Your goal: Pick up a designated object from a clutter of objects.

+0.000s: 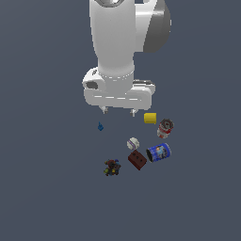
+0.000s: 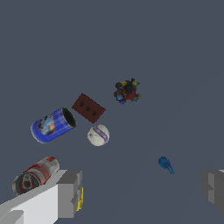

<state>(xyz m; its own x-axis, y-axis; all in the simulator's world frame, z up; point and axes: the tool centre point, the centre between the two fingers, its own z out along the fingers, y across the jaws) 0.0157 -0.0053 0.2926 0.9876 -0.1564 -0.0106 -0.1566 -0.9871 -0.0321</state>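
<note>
The designated object, a dark lumpy thing [image 1: 112,167] with green, blue and red specks, lies on the floor nearest the camera in the exterior view; it also shows in the wrist view [image 2: 127,91]. My gripper [image 1: 118,111] hangs well above and behind the clutter, open and empty, fingers wide apart; in the wrist view [image 2: 142,192] one finger [image 2: 70,193] shows at each side. The clutter holds a red-brown block [image 1: 137,160], a white ball [image 1: 132,143], a blue labelled can [image 1: 159,152], a red-white can [image 1: 165,127] and a yellow cylinder [image 1: 150,118].
A tiny blue cone-like piece [image 1: 100,126] lies apart on the exterior view's left, also in the wrist view [image 2: 166,165]. The floor is plain dark grey all around. The arm's white body fills the upper middle of the exterior view.
</note>
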